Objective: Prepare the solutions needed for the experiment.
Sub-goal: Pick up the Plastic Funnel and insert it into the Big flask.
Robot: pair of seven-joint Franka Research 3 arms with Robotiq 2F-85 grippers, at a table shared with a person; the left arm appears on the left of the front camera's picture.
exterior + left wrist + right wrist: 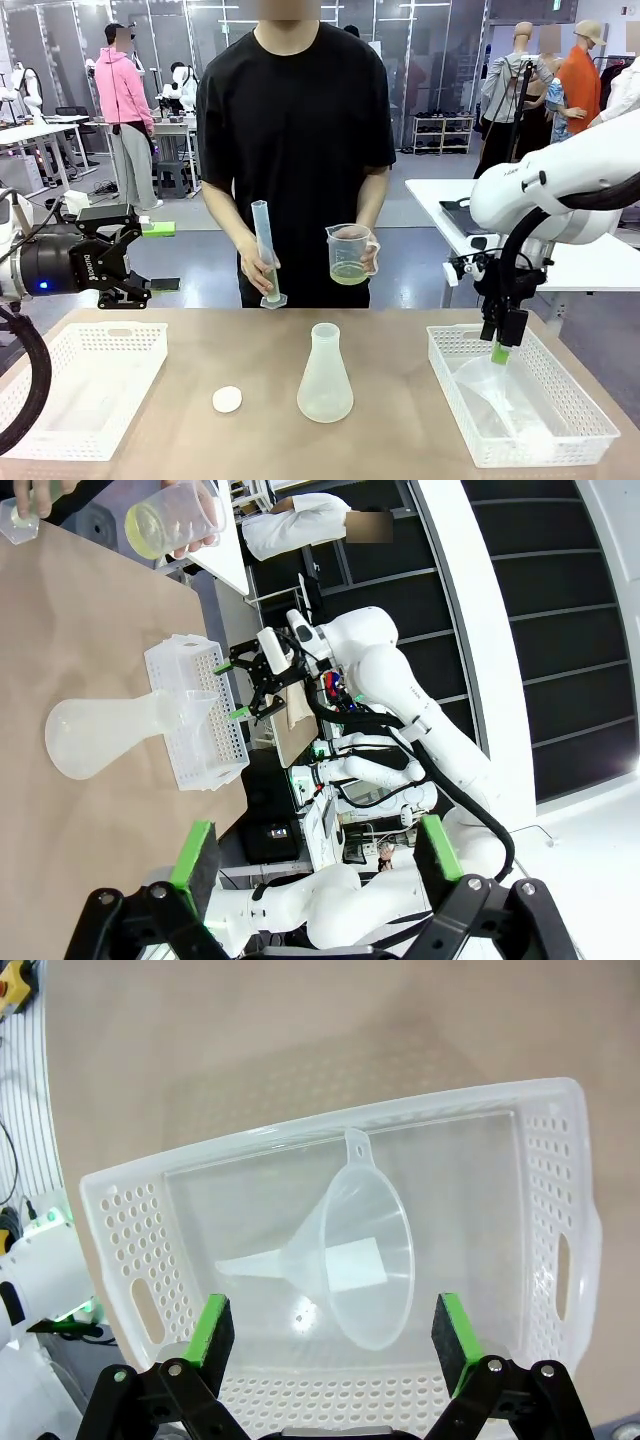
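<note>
Left jaws spread, empty | right jaws spread above funnel (355, 1260) in basket (560, 1160) | tan table (400, 445), grey floor (420, 275) beyond

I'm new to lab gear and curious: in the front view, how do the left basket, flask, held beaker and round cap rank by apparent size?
Largest to smallest:
left basket
flask
beaker
cap
The beaker is held farther back, so flask versus beaker is less sure.

My left gripper (160, 257) hangs open near the left basket (60, 345). My right gripper (500, 350) points down over the right basket (600, 420). Beyond the flask (325, 375) and cap (227, 399), the person (295, 120) holds a cylinder (265, 250) and a beaker (350, 245) of yellow-green liquid (348, 273).
</note>
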